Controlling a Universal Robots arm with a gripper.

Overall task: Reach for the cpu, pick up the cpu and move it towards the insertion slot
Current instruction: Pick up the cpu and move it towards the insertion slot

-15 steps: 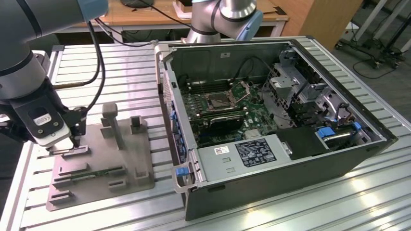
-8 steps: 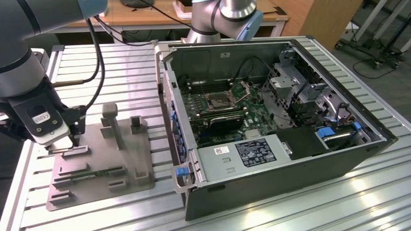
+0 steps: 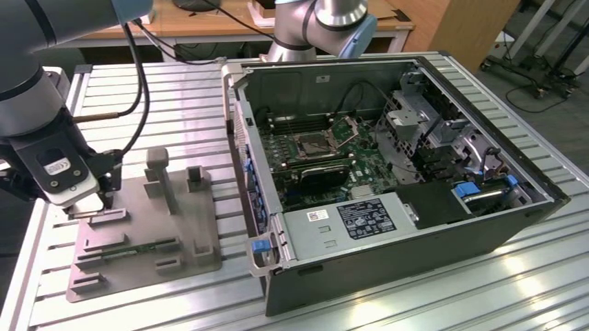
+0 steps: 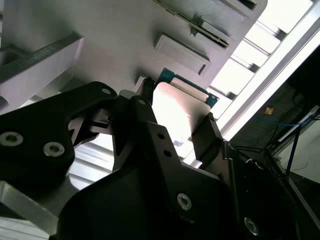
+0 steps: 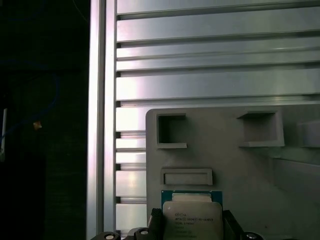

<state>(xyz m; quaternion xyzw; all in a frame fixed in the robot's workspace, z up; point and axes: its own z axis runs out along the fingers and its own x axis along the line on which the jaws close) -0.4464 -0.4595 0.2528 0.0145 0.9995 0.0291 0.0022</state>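
The cpu (image 5: 192,216), a thin square chip with a pale metal top and a green edge, is held in my gripper above a corner of the grey plastic fixture (image 5: 240,165). In both wrist views my gripper (image 4: 176,107) has a black finger pressed against each side of the chip. In the exterior view the gripper (image 3: 92,205) is low over the fixture's (image 3: 147,234) far corner, at the exterior view's left. The insertion slot (image 3: 316,144), a silver-framed socket with a dark centre and its metal frame hinged up, sits on the motherboard inside the open computer case, well off to the exterior view's right.
The open computer case (image 3: 387,227) lies on the ribbed aluminium table (image 3: 165,96). A green memory stick (image 3: 138,249) rests in the fixture, beside upright grey posts (image 3: 158,176). A second arm's base (image 3: 322,27) stands behind the case. The table edge (image 5: 100,125) runs close to the fixture.
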